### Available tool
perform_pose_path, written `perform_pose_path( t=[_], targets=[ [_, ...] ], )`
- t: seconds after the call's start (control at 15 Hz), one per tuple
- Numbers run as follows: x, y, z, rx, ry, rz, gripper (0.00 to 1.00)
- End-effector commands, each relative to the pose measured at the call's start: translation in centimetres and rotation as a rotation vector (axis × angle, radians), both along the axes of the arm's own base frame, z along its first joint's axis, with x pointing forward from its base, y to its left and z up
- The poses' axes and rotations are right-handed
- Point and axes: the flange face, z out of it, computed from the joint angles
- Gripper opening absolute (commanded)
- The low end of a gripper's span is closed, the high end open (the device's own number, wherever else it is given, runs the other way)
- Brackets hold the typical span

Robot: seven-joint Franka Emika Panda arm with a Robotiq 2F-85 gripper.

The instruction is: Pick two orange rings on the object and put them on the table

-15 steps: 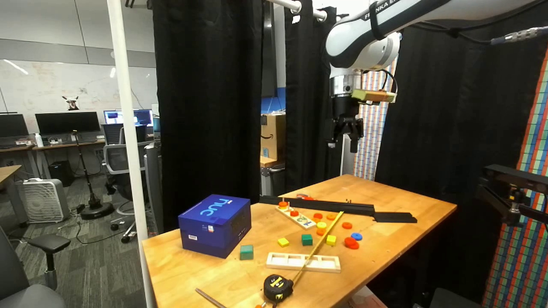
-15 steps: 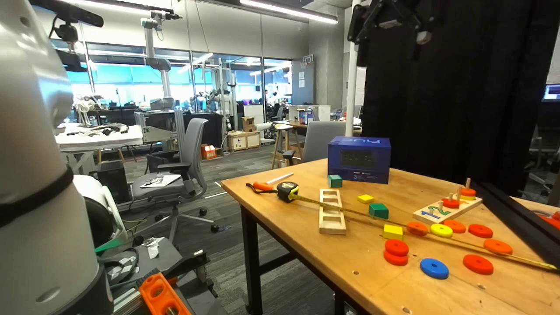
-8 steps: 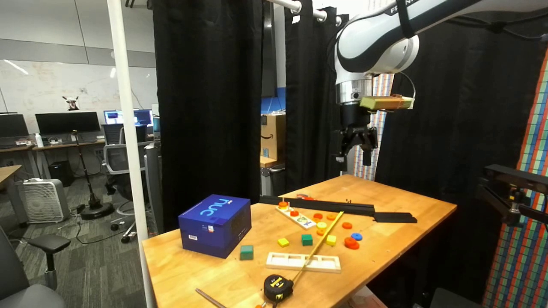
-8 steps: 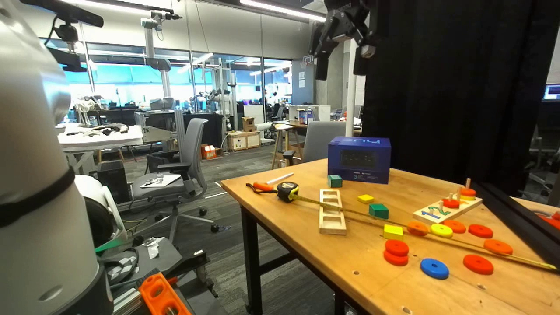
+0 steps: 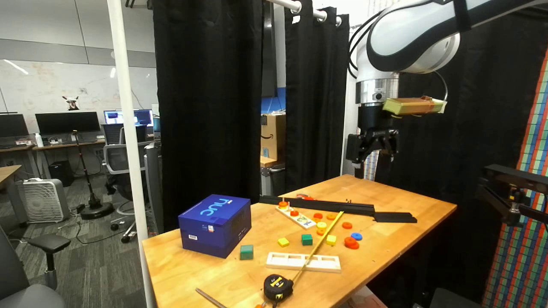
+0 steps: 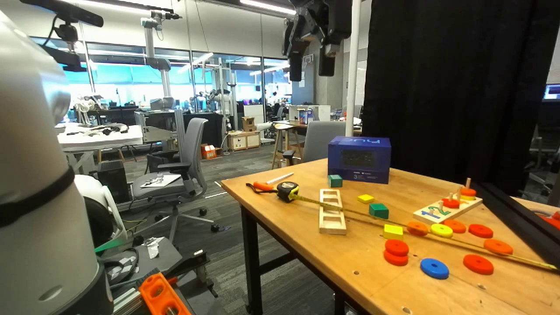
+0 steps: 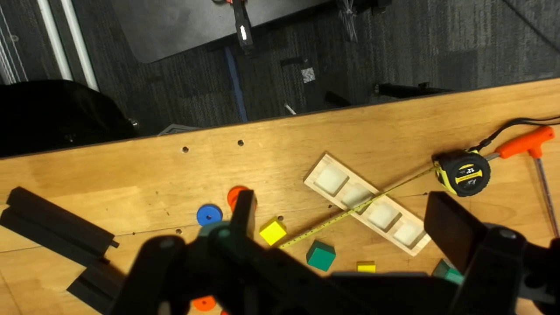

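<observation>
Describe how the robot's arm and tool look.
The arm is white and rounded, with black curved panels and a black strap. Black cables loop above its silver wrist collar; a yellow-green block is mounted below. The tool is black, with two jointed, blunt-tipped fingers. No lettering is readable.

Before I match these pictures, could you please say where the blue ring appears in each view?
In an exterior view, the blue ring is right of centre, below mid-height.
In an exterior view, the blue ring is towards the lower right.
In the wrist view, the blue ring is left of centre, below mid-height.
Shared landmark: the tape measure.
</observation>
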Motion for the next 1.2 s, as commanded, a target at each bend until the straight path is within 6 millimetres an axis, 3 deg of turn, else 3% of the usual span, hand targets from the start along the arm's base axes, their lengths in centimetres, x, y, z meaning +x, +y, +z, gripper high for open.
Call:
perform_pose_path(
  t=[0.0,0.4,0.47,1.13],
  targets=[
    [-2.3,0.8,0.3,-0.027,-0.051,0.012,1.00],
    [-3.9,1.5,-0.3,-0.019,-0.044,0.071,1.00],
    [-3.0,1.0,-0.5,-0.004,-0.019,0.044,1.00],
    [-3.0,1.0,-1.0,-0.002,-0.007,0.044,1.00]
  ],
)
